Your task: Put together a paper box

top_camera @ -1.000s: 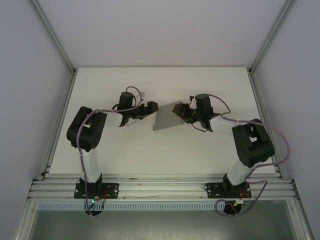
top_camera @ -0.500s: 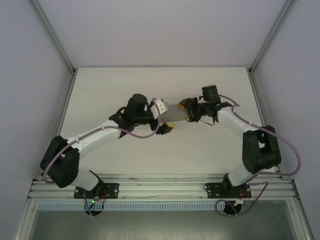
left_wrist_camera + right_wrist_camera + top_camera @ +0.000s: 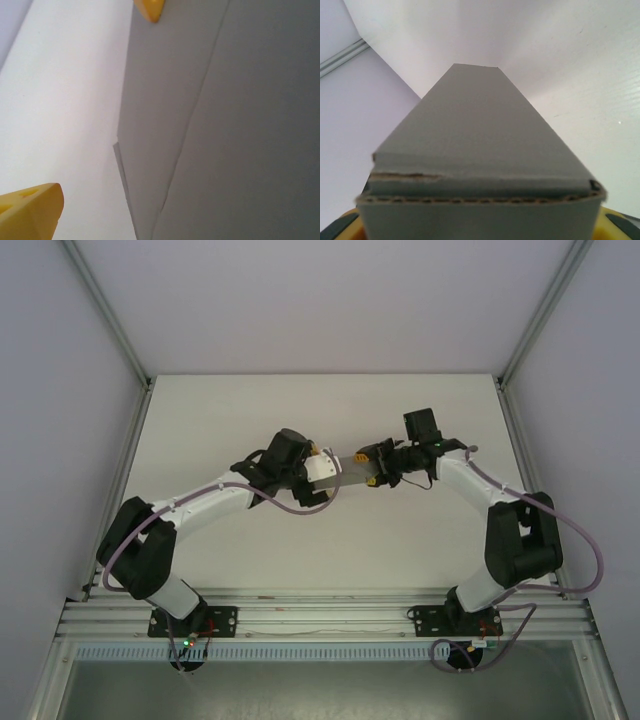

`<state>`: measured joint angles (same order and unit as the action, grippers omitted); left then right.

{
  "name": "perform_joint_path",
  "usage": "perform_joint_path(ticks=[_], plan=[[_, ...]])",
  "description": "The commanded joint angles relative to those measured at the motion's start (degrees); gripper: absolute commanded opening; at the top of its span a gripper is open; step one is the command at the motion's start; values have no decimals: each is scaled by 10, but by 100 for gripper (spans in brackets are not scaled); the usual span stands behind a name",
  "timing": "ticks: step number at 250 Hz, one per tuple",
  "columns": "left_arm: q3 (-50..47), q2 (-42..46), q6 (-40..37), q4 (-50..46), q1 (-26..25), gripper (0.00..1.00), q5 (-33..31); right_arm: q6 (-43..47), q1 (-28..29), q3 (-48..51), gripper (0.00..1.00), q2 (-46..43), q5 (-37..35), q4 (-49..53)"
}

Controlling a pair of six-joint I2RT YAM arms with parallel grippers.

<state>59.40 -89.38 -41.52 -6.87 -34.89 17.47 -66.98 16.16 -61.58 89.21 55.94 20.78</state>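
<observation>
Right gripper [image 3: 480, 226] is clamped tight on one end of the box [image 3: 480, 135], arm reaching inward. Left gripper [image 3: 90, 107] is spread wide at the box's other end, arm stretched low across the table [image 3: 200, 420], mid-table.

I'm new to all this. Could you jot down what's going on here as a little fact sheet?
Item: grey cardboard box, looks folded up into a box shape
Where: middle of the table, between the two grippers
Right gripper: clamped on one end of the box
Left gripper: open, fingers spread at the box's other end
</observation>
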Motion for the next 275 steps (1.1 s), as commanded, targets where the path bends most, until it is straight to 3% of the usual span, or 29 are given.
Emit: perform_joint_path(ticks=[1,64,105,136,165,178,209,238,260,275], plan=[[-17,6,-29,42,-8,100,-24,-43,-2,6,35,-38,35,-26],[-24,13,-38,47,-13,90,-46,-100,-3,17,35,-50,60,-64],[-31,31,-42,61,-15,71,-41,-97,-3,23,37,-54,70,-53],[-35,47,-46,62,-15,56,-30,-88,-3,25,48,-55,71,-44],[-34,60,-49,48,-15,46,-18,-78,-3,25,50,-55,68,-39],[-30,62,-50,35,-15,44,-16,-72,-3,22,60,-55,62,-34],[-19,60,-53,-9,-15,43,-19,-47,-6,14,70,-59,23,-58],[-5,55,-43,-55,-15,43,-43,37,-24,-10,100,-66,-56,0],[4,51,-51,-110,-15,43,-47,120,-41,-22,100,-83,-125,41],[15,43,-46,-147,-15,43,-58,207,-45,-36,100,-106,-217,72]])
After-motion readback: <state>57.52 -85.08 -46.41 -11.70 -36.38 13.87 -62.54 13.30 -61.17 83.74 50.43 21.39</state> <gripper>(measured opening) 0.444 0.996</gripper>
